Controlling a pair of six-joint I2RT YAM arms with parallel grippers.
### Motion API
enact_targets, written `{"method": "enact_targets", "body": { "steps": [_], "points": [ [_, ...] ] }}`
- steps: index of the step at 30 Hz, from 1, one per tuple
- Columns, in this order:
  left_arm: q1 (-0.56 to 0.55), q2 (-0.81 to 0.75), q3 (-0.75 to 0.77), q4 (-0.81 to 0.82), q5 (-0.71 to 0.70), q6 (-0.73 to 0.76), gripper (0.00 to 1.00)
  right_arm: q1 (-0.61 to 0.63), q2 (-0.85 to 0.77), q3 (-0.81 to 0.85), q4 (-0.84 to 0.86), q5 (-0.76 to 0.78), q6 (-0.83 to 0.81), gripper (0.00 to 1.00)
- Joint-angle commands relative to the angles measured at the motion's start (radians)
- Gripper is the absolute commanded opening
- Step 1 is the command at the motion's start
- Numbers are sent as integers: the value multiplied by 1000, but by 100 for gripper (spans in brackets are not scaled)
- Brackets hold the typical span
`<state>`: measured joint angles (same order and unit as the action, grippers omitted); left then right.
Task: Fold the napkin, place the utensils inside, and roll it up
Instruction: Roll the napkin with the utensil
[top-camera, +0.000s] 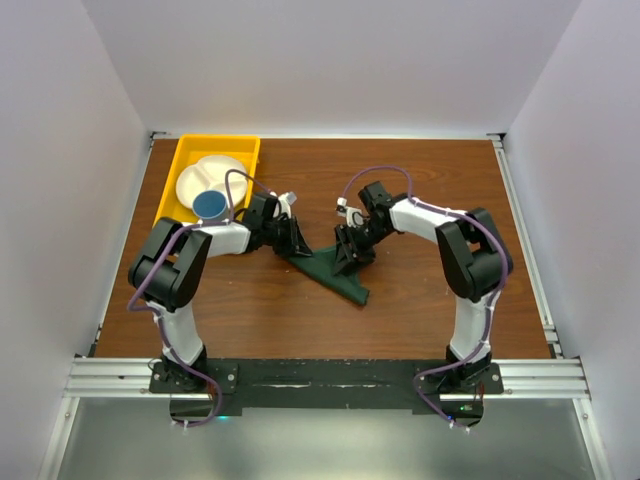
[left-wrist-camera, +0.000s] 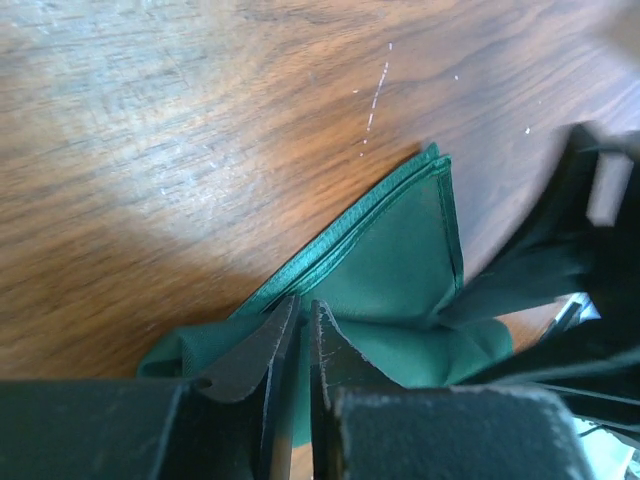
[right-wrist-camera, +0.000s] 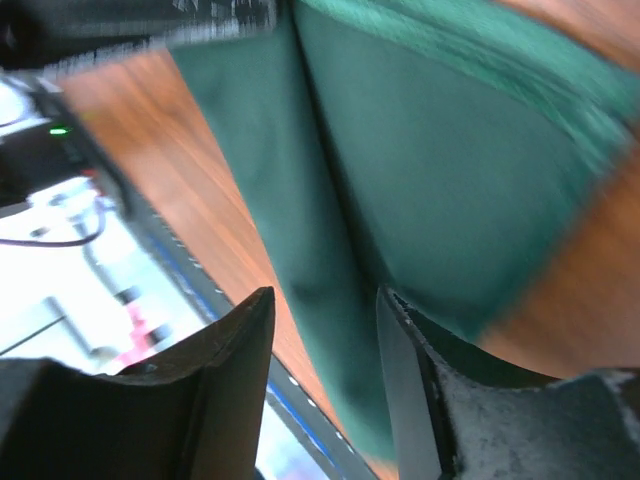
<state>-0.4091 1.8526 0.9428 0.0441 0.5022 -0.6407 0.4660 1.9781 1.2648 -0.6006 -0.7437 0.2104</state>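
**Napkin folded, roll part-formed, utensils out of sight**

The left hand (left-wrist-camera: 303, 306) had its jaws drawn almost together, only a thin slit between them, and appeared to be pinching a fold of the napkin (left-wrist-camera: 400, 260), whose cloth bunched up around the fingertips. The right hand (right-wrist-camera: 325, 296) was released. Its two fingers stood well apart with nothing caught between them, hanging just above the green cloth in a blurred wrist view.

The napkin lay between the two hands near the middle of the counter (left-wrist-camera: 150, 150). It was gathered into a narrow, slanting bundle. The left wrist view showed several stacked edges running to a corner, so the folding looked done. A soft hump beside the left fingertips suggested the rolling had begun at that end, while the far corner lay flat and unrolled.

The utensils could not be seen in any view. Whether they were already tucked inside the cloth could not be told, though none lay bare on the visible counter.

Well apart, in the far left corner, a yellow tray (top-camera: 190, 150) held a white plate (top-camera: 228, 168) and a blue cup (top-camera: 210, 205).

By this reading the fold was finished and the roll was partly made. What remained was to carry the roll across the flat corner and leave the bundle closed.
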Motion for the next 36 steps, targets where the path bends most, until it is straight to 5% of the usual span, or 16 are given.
{"method": "enact_targets", "body": {
  "steps": [1,11,14,19,23,27,36],
  "points": [
    [12,14,-12,2,-45,53,14,11,-125,4,-134,197,-68,51],
    [12,7,10,-20,-39,55,14,68,-260,-268,22,289,32,51],
    [12,3,16,-27,-39,58,14,91,-274,-295,24,449,70,50],
    [12,-9,37,-43,-40,67,14,115,-335,-213,-48,616,40,47],
    [15,-9,79,-125,-27,55,14,253,-381,-113,-67,719,-55,59],
    [36,-18,142,-167,9,10,21,322,-387,-64,1,705,-134,73],
    [85,-52,284,-340,10,0,27,401,-231,44,87,742,-246,75]
  ]
}}
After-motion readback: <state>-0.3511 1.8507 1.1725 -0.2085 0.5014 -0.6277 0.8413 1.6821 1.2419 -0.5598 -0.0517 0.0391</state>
